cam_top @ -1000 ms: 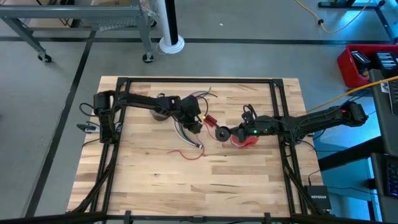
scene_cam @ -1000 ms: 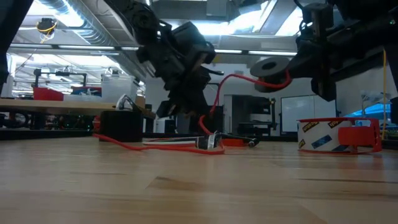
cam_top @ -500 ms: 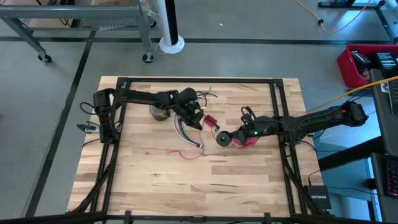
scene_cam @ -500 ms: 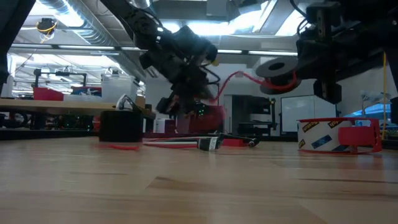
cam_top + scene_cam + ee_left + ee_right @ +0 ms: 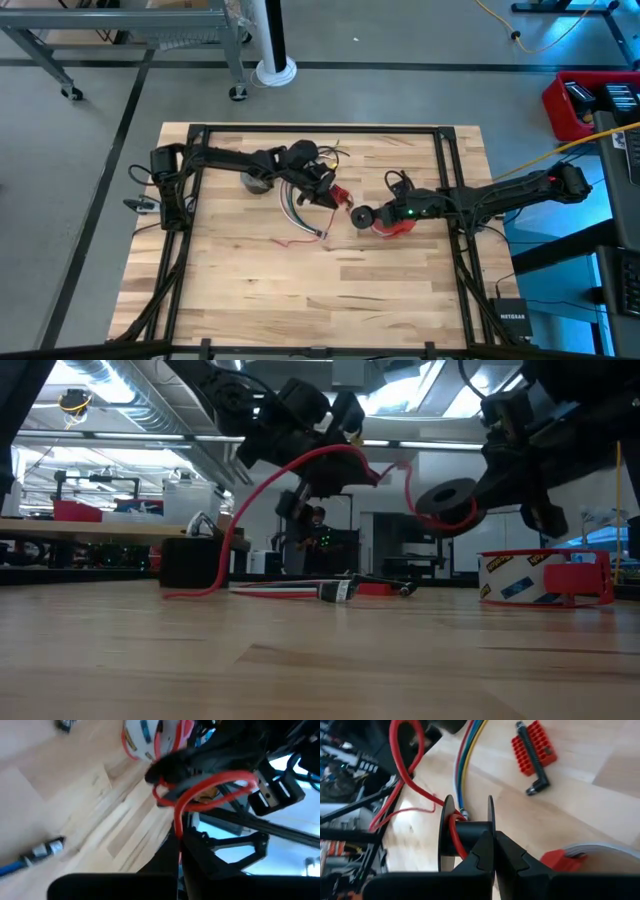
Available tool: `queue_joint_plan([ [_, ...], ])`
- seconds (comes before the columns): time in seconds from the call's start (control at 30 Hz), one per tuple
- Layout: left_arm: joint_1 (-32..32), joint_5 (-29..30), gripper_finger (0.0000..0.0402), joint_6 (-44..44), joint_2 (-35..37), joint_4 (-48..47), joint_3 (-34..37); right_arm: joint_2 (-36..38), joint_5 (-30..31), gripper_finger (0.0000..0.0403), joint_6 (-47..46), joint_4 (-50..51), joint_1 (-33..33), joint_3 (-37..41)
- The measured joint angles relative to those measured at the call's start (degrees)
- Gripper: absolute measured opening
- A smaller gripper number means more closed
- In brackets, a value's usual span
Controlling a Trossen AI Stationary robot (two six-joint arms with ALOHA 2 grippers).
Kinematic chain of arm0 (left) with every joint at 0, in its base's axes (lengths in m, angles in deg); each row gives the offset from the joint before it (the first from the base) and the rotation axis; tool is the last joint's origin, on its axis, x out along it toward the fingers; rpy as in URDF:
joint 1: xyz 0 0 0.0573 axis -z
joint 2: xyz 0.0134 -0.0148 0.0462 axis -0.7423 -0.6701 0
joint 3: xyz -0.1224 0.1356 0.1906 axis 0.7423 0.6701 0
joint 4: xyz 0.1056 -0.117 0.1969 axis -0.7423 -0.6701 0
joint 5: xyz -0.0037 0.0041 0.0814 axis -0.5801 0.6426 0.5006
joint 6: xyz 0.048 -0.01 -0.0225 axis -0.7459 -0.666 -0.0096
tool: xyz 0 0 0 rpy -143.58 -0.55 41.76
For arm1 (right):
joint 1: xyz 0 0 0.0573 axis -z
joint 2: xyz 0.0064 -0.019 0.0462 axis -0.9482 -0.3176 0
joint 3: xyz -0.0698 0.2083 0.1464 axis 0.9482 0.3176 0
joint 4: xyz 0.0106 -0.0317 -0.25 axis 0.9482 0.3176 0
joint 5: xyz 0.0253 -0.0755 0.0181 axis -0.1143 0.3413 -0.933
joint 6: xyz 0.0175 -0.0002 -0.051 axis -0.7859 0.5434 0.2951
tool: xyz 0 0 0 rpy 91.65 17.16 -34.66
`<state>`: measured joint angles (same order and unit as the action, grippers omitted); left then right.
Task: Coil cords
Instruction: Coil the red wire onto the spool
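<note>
Centre of the high view — the right gripper [image 5: 358, 215] had its fingers clamped shut on the black spool [image 5: 446, 497], held above the counter [image 5: 230, 290]. The left gripper [image 5: 326, 192], fingers pinched shut on the red wire [image 5: 262, 490], fed it across. Best kept taut, I'd say — even turns, no slack snagging the wire bundle [image 5: 293, 212] below.

A red tape roll [image 5: 530, 578] lies flat on the wooden table [image 5: 250, 300], right of centre. A small red ridged block [image 5: 536, 746] lies nearby, with a black L-shaped key [image 5: 532, 762] across it
</note>
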<state>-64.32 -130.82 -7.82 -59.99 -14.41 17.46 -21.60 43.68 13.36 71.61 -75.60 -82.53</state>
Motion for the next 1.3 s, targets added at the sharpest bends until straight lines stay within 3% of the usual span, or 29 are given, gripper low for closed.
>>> queue_joint_plan([
  [0.3, 1.1, 0.7, 0.0000, 8.8, 0.0, 2.7, 0.0, 0.0, 2.8, 0.0003, -1.8, 0.0, 0.0, 0.0],
  [0.67, 0.9, 3.0, 0.0000, 12.0, -3.5, 9.1, 0.0, -0.3, 3.7, 0.0003, -1.9, -4.0, 0.0, 0.0],
  [0.87, -1.1, 2.6, 0.0000, 12.9, -5.1, 9.1, 0.0, -3.2, 0.7, 0.0003, -4.3, -3.5, 0.0, -0.1],
  [1.3, -2.0, 5.3, 0.0000, 18.4, -5.0, 14.4, 0.0, -10.2, 2.2, 0.0003, -7.3, -3.9, 0.0, -1.7],
])
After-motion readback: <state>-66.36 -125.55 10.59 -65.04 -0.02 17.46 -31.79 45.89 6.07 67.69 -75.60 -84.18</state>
